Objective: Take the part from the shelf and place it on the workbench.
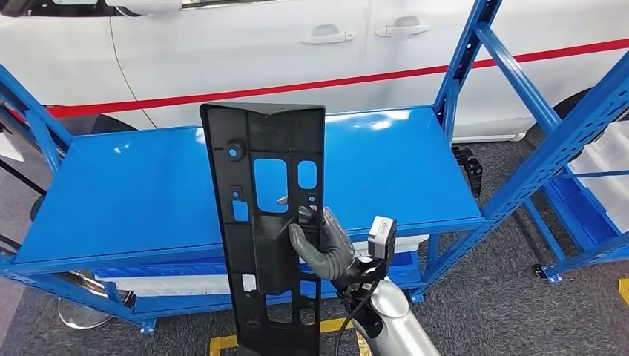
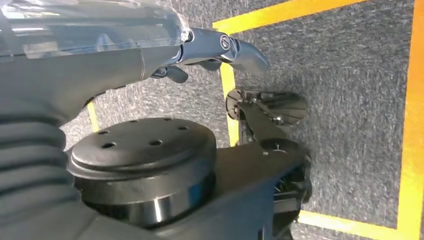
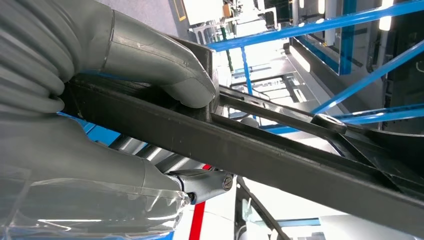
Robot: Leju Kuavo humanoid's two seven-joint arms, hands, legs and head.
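**Part's in hand, hovering at the front edge**

While the right hand (image 1: 326, 248) grips the black part (image 1: 263, 222) upright at mid-length, it hangs over the blue workbench's (image 1: 133, 200) front edge. Looks stiff, light plastic, probably top-heavy, so a mid-frame grip seems smart. Left hand (image 2: 200, 50) holds nothing.

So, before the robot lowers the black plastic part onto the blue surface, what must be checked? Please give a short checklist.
1. Right hand grips the long black plastic panel with cut-outs: ok.
2. Panel upright: ok.
3. Blue metal workbench top bare ahead: ok.
4. Panel's lower end above the top's edge: not ok, it hangs below.
5. Left hand away, over the grey floor: ok.
6. Grip firmness: cannot tell.
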